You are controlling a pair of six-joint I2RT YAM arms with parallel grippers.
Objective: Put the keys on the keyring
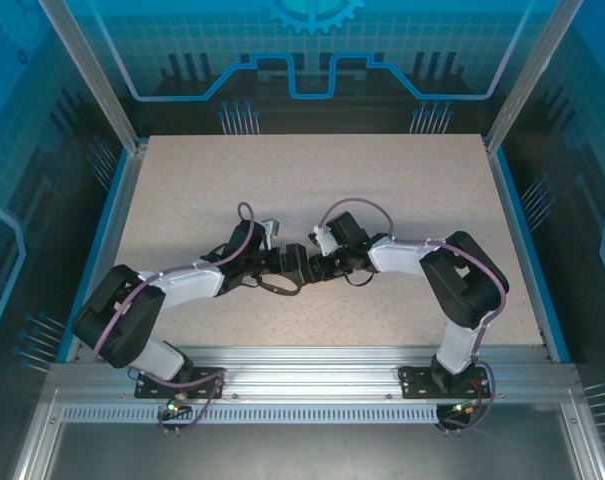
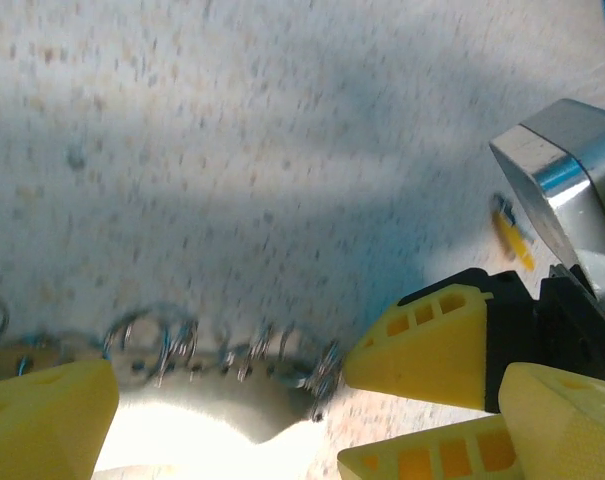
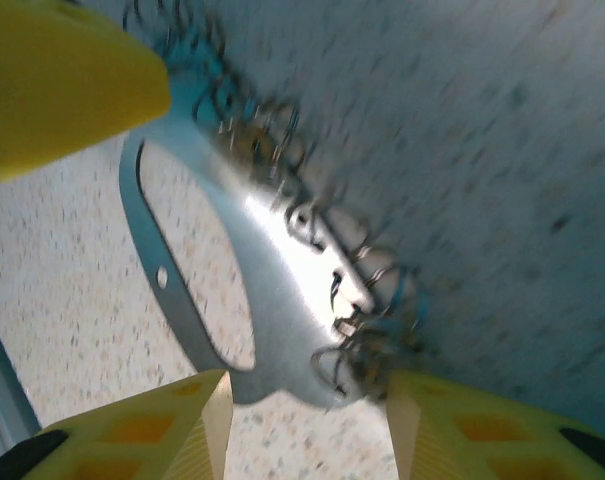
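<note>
- Left gripper [image 2: 306, 376]: fingers [image 2: 42, 415] spread wide, one at the left end of the row of rings, the other well right of it. Nothing is pinched between them. Risk: with no hold at this end, the keyring [image 3: 182, 290] swings or slides when a ring is tugged.
- Keyring: loop sits just below the row of rings, pale with glare and blurred in the wrist views. Small wire rings sit in a row along its edge. Risk: a ring snags on a fingertip and the end ring twists out of line.
- Right gripper [image 3: 307, 388]: fingers set partway closed around the right end of the row of rings. Cannot tell whether they pinch it. Risk: a grip on a loose ring instead of the plate slips.
- Key [image 2: 513, 238]: lies on the table [image 2: 282, 120], right of the row of rings and apart from it, held by neither gripper. Risk: tiny and flat, so hard to pick up; a finger may knock it away. Threading judged not yet begun.
</note>
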